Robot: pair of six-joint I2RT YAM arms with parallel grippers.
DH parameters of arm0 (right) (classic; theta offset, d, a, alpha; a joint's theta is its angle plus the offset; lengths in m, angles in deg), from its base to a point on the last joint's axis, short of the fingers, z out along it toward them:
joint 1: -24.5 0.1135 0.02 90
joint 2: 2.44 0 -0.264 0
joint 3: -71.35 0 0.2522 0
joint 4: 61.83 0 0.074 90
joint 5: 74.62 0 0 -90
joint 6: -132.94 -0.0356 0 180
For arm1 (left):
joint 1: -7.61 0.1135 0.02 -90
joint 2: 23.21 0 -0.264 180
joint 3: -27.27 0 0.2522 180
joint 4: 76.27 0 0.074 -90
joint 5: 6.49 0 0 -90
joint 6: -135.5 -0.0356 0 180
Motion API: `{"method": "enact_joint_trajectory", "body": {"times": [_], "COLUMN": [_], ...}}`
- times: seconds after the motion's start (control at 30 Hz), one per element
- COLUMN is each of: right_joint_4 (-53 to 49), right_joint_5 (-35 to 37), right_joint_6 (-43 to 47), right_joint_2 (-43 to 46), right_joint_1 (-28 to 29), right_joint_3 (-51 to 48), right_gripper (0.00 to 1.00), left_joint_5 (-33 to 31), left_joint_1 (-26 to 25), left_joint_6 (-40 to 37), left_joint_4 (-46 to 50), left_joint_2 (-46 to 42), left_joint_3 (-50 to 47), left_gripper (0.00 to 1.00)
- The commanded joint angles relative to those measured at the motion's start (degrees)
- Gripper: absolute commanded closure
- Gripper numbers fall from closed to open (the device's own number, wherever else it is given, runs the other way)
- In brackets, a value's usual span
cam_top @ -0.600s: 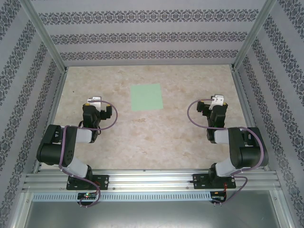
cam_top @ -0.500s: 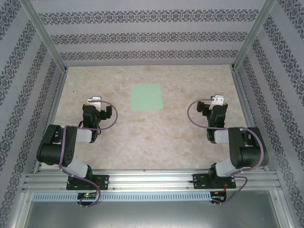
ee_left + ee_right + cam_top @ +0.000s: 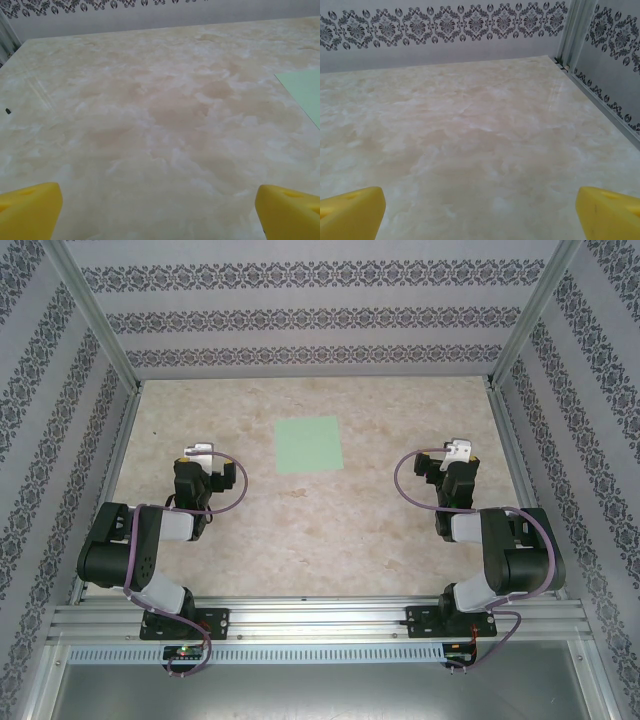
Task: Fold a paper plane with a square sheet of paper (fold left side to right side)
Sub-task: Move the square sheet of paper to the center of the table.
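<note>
Paper sheet [image 3: 308,444] right of left gripper [image 3: 159,210]

Left gripper [image 3: 159,212] and right gripper [image 3: 480,212] gape wide.

The sheet [image 3: 308,444] lies flat on the surface [image 3: 330,540], toward the far side and roughly midway between the two arms. The left gripper [image 3: 197,452] sits well off to its left and the right gripper [image 3: 459,450] well off to its right, both a bit nearer than the sheet. Walls [image 3: 300,320] stand behind and on both sides.
</note>
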Motion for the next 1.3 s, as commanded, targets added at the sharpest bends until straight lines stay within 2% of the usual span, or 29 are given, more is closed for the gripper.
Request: {"method": "enact_joint_trajectory", "body": {"times": [0.0,0.07,0.13,0.27,0.37,0.43,0.53,0.7,0.83,1.0,1.27], "right_joint_4": [0.3,-1.8,-3.2,-29.5,-37.4,-43.0,-50.2,-58.4,-64.1,-68.6,-71.8], "right_joint_5": [-1.2,-1.0,-0.8,-1.1,-4.6,-5.4,-6.3,-4.8,-3.4,-1.3,-0.4], "right_joint_6": [0.4,0.2,0.2,-3.6,-9.0,-11.8,-14.9,-19.2,-21.9,-22.8,-26.1], "right_joint_2": [0.7,1.4,3.0,10.8,12.4,12.6,13.0,15.9,18.3,23.1,31.4], "right_joint_1": [-0.7,-0.7,-0.7,-0.6,0.0,1.2,4.3,11.2,14.7,18.8,20.8], "right_joint_3": [1.2,1.9,2.6,12.3,16.7,20.1,23.3,24.1,23.5,20.4,15.9], "right_gripper": [0.02,0.02,0.02,0.02,0.02,0.02,0.02,0.02,0.02,0.02,0.02], "left_joint_5": [0.5,1.0,1.7,4.4,8.4,13.2,14.8,12.9,11.8,13.6,16.6], "left_joint_1": [0.5,0.4,0.3,0.3,0.3,-0.4,-4.1,-12.4,-17.0,-20.1,-22.2], "left_joint_6": [-1.2,-1.5,0.0,8.1,18.5,22.1,23.5,22.9,21.9,22.3,22.4], "left_joint_4": [-2.7,3.3,14.8,32.6,42.4,46.9,52.9,63.8,68.2,72.1,74.8], "left_joint_2": [-0.9,-5.2,-11.4,-19.9,-19.4,-16.4,-9.6,4.6,14.8,27.0,38.4], "left_joint_3": [0.1,1.4,4.4,10.5,16.1,20.2,27.5,43.9,55.5,67.4,77.3], "left_gripper": [0.00,0.00,0.00,0.00,0.00,0.00,0.00,0.00,0.00,0.00,0.00]}}
